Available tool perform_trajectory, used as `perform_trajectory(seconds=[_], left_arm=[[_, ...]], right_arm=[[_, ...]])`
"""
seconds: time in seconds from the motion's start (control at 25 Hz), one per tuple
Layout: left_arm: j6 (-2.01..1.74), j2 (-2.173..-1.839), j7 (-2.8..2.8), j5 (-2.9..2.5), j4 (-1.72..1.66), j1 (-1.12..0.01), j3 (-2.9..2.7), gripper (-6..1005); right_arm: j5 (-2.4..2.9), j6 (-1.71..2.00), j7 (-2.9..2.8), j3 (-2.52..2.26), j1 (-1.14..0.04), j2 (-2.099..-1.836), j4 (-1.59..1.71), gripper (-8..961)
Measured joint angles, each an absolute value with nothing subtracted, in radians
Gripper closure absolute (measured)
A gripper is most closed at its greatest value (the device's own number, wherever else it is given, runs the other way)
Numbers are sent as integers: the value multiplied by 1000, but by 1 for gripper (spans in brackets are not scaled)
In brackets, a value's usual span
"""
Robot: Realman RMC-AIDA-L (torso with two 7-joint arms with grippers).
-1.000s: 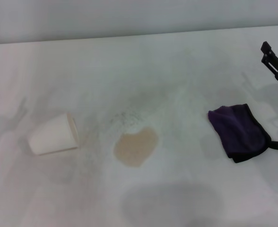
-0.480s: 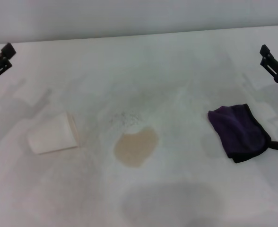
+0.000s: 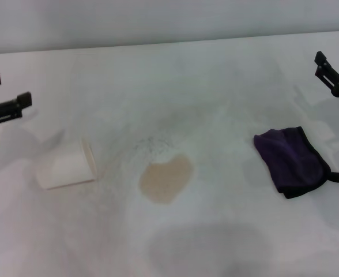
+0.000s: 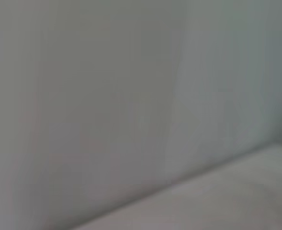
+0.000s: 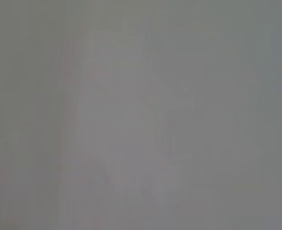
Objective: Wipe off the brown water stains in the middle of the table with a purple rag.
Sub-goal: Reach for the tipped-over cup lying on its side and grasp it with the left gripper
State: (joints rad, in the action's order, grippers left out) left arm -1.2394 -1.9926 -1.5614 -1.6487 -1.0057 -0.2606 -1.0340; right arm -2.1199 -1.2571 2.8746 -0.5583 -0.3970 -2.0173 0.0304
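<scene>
The brown water stain (image 3: pixel 165 179) is a pale tan, roughly heart-shaped blotch in the middle of the white table (image 3: pixel 215 86). The purple rag (image 3: pixel 292 161) lies flat to the stain's right, dark with black edging and a small loop at its near right corner. My left gripper (image 3: pixel 7 91) hovers at the left edge, above and left of the paper cup, with its two fingers apart and empty. My right gripper (image 3: pixel 334 73) hangs at the right edge, behind the rag and clear of it. Both wrist views show only blank pale surface.
A white paper cup (image 3: pixel 66 166) lies on its side left of the stain, its mouth toward the stain. Faint grey speckles (image 3: pixel 152 144) sit just behind the stain. A grey wall runs along the table's far edge.
My left gripper has come into view at the left edge and moved inward and lower, its two fingers now showing apart. The right gripper has barely shifted. Rag, stain and cup are unmoved.
</scene>
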Motion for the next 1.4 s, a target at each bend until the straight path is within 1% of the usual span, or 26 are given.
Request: perform_trajectory(seconds=[0.2, 0.36, 0.48, 0.68, 1.08, 1.28, 1.4], left_arm=[[-1306, -1976, -1617, -1817, -1114, -276, -1031, 106], [-1373, -1976, -1644, -1954, -1158, -319, -1032, 109], [-1404, -1983, -1652, -2079, -1173, -367, -1037, 111], [-1409, -1987, -1634, -2169, -1174, -406, -1082, 112], [-1420, -2005, -1514, -2222, -1125, -431, -1122, 112], [-1417, -2026, -1466, -2284, -1077, -453, -1135, 111], [-1405, -2032, -1426, -2289, -1057, -454, -1132, 111]], right_arm=[[-2120, -1221, 2875, -557, -405, -2018, 39, 97], [-2121, -1210, 2875, -540, -412, -2018, 40, 97], [-2121, -1194, 2875, -518, -420, -2019, 40, 97], [-2122, -1162, 2875, -503, -438, -2020, 39, 96], [-2122, -1133, 2868, -440, -465, -2025, 10, 100], [-2122, -1131, 2865, -440, -469, -2025, 2, 102], [-2122, -1132, 2863, -440, -468, -2025, -12, 106]])
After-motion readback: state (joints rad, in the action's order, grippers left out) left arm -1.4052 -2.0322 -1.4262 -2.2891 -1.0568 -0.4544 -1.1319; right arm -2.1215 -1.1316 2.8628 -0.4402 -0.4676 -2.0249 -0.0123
